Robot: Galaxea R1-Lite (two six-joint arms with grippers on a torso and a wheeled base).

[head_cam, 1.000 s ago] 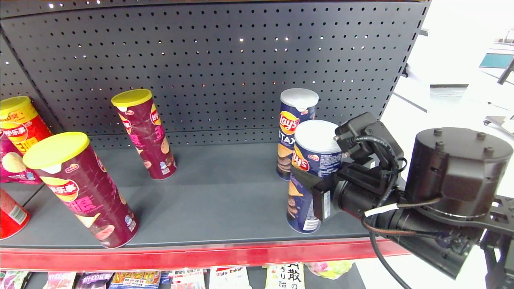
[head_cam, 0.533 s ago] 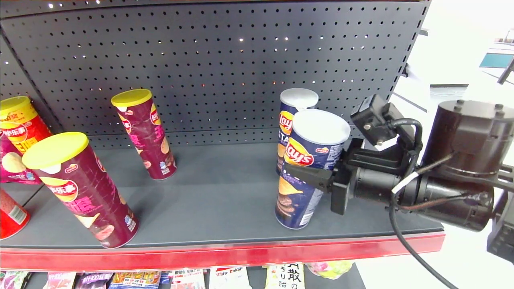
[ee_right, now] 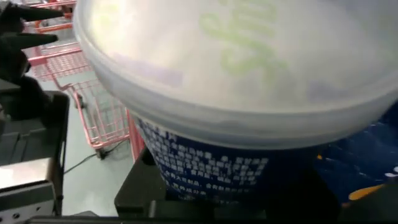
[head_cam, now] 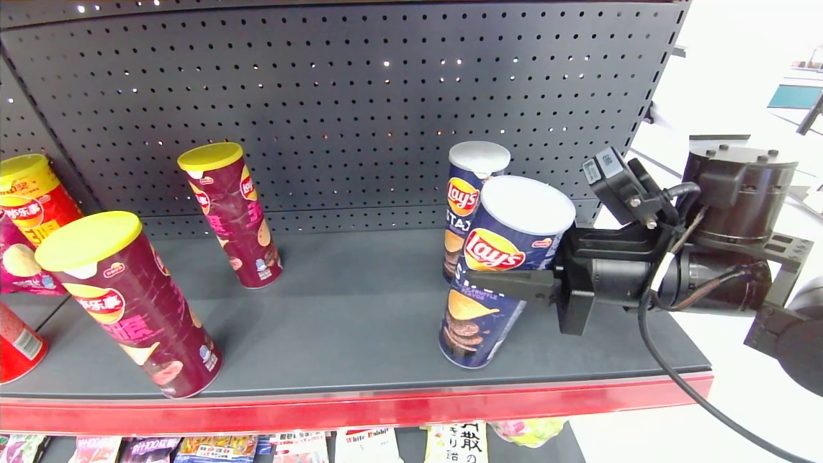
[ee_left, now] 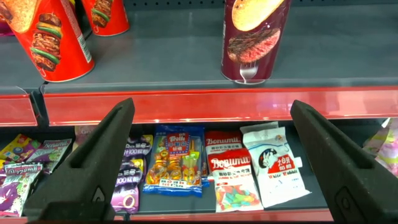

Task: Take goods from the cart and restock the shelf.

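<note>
My right gripper [head_cam: 514,276] is shut on a blue chip can with a white lid [head_cam: 498,270]. The can leans to the right, its base resting on the grey shelf board [head_cam: 347,308] near the front edge. Close up in the right wrist view, the same can [ee_right: 217,155] shows its white lid and blue wall. A second blue can [head_cam: 472,193] stands upright just behind it against the pegboard. My left gripper [ee_left: 211,162] is open, level with the shelf's red front rail [ee_left: 205,106], facing snack bags below.
Two maroon cans with yellow lids stand on the shelf, one at the front left [head_cam: 128,302], one farther back [head_cam: 231,215]. A red can [head_cam: 35,199] is at the left edge. A red cart [ee_right: 93,99] stands behind. Free board lies between the maroon and blue cans.
My right gripper has turned almost on the spot, tilting the blue can. The can has gone from upright at the edge to leaning on the board.
</note>
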